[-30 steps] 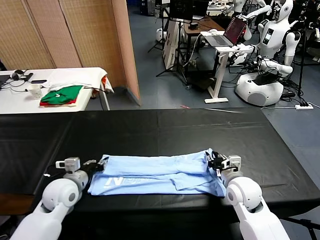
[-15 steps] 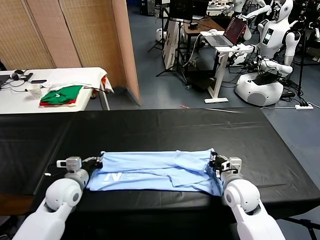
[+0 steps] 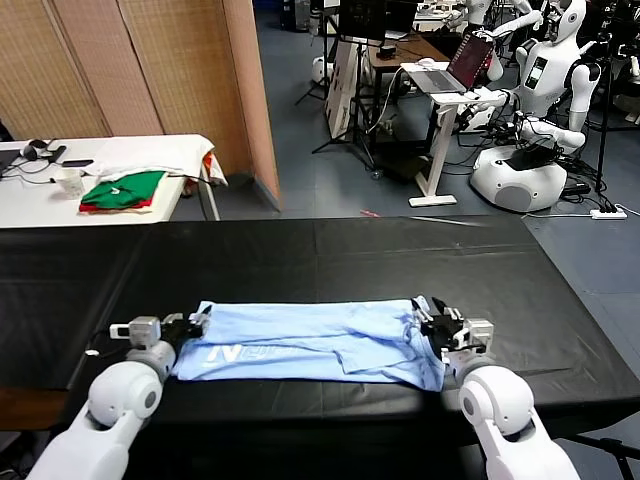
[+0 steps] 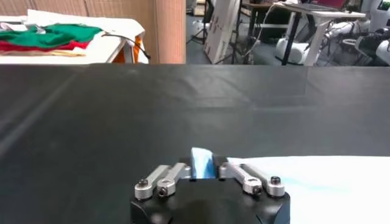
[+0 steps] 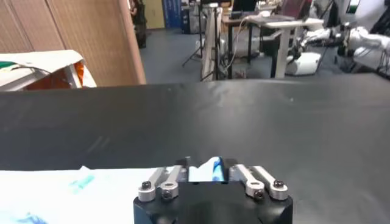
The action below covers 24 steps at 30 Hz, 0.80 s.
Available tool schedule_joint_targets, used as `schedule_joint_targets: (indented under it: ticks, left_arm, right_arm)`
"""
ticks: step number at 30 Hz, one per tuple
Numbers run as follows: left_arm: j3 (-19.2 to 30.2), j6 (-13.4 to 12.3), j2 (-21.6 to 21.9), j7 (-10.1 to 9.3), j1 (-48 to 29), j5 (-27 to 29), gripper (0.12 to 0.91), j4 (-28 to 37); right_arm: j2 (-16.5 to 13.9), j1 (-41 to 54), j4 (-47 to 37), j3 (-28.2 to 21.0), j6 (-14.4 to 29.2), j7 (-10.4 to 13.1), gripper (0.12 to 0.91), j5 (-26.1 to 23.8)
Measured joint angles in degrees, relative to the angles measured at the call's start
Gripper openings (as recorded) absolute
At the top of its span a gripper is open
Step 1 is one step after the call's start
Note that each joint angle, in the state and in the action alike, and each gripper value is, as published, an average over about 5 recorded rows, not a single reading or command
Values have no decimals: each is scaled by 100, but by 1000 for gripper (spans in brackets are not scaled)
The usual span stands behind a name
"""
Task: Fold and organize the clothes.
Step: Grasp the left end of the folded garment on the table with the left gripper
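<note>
- Lying flat near the front edge of the black worktop, a pale blue T-shirt is folded into a long band, white lettering showing toward its left end.
- Left gripper sits at the shirt's left end, fingers apart, a bit of blue cloth between them.
- Right gripper sits at the right end, fingers likewise spread around a fold.
- Green and red garments rest on a white table behind.

Black-covered table; pale blue T-shirt folded into flat strip along near edge, white lettering up
</note>
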Motion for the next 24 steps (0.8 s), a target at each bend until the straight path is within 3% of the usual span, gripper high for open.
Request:
schedule_joint_targets:
  ticks: [2,5,14,24]
  left_arm:
    - [-96,5,-17,-11,116,-60,839,-104]
    - [-251,-8,-92,-5,323,-88,898,-253]
    - [-621,-122,-463,89,885,48,907,-434]
    - [-705,-223,-712,138,1159,137,907,-564]
  right_arm:
    - [11,-173,163,63,16,-2,906,1]
    - [22,-362,334,131,26,-2,907,3]
    - [15,-515,481,175,36,3,907,7]
    - [46,-519,524,159,36,7,907,7]
